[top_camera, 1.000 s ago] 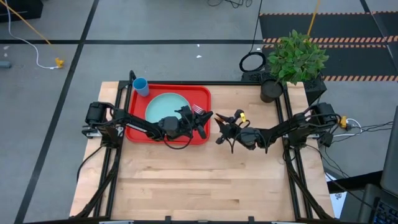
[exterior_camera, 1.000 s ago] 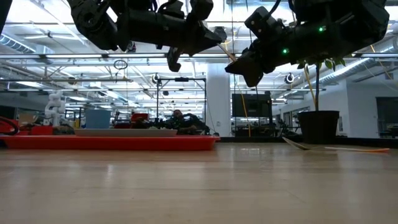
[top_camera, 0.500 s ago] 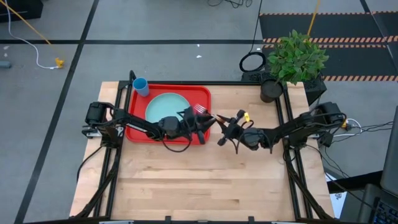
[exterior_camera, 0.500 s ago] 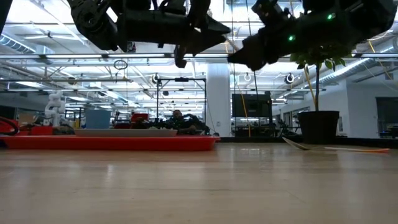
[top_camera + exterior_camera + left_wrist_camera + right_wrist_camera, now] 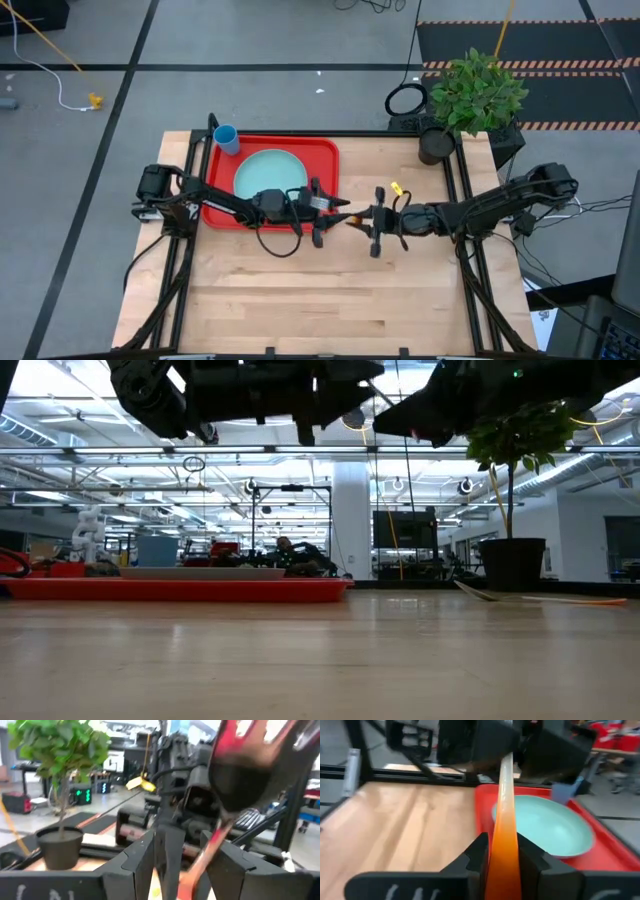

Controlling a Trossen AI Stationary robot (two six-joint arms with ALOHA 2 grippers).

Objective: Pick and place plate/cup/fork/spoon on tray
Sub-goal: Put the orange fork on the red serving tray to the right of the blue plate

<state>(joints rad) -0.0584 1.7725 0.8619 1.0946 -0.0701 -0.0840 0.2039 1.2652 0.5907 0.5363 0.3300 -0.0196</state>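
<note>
The fork, orange-handled with a silver head, hangs level above the tray's right edge between my two grippers. My right gripper is shut on its handle. My left gripper faces it, open, its fingers on either side of the fork's neck; whether they touch it does not show. The mint-green plate lies on the red tray. The blue cup stands at the tray's far left corner. The spoon lies on the table at the right. My right gripper pinches the fork's orange handle between its two fingers. The fingers come level from the table's right and lie along the handle. The fork is lifted clear and about level, with its head toward the left gripper.
A potted plant stands at the table's far right corner. Bare wooden tabletop fills the near half. Black frame rails run along the table's left and right sides.
My left gripper has opened and let go of the fork, rolling as it did. My right gripper has risen, turned from slanting down to level, and keeps hold of the handle. The fork has swung from pointing toward the far edge to lying level between the grippers.
</note>
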